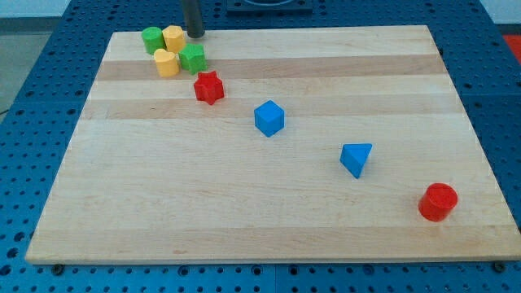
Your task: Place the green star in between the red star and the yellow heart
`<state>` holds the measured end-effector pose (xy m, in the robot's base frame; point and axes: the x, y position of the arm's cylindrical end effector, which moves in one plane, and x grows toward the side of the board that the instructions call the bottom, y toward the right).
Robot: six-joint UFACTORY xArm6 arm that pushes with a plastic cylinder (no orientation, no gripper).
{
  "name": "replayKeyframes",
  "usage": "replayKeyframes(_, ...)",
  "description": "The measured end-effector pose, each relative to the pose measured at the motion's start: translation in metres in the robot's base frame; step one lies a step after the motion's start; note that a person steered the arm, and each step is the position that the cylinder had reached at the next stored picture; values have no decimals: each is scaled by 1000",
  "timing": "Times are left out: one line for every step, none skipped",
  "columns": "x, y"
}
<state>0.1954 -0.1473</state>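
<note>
A pale wooden board point(244, 203) lies on a blue perforated table point(32, 65) under even light.

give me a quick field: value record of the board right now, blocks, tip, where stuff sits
surface: wooden board on a blue pegboard
my tip: at the view's top left, just right of the cluster
cluster: green block, yellow block, yellow heart, green star, packed together
red star: just below right of the green star
blue cube: near centre
blue wedge: right of centre
red cylinder: lower right
task state: green star not yet between red star and yellow heart
</note>
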Motion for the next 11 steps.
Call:
replayKeyframes(22, -34)
replayKeyframes(43, -59)
replayKeyframes(43, -33)
replayKeyframes(45, 0)
replayKeyframes(54, 20)
replayKeyframes(56, 30)
replayKeyframes(88, 22)
replayKeyframes(89, 25)
replayKeyframes(87, 48)
replayKeyframes(109, 50)
replayKeyframes(118, 50)
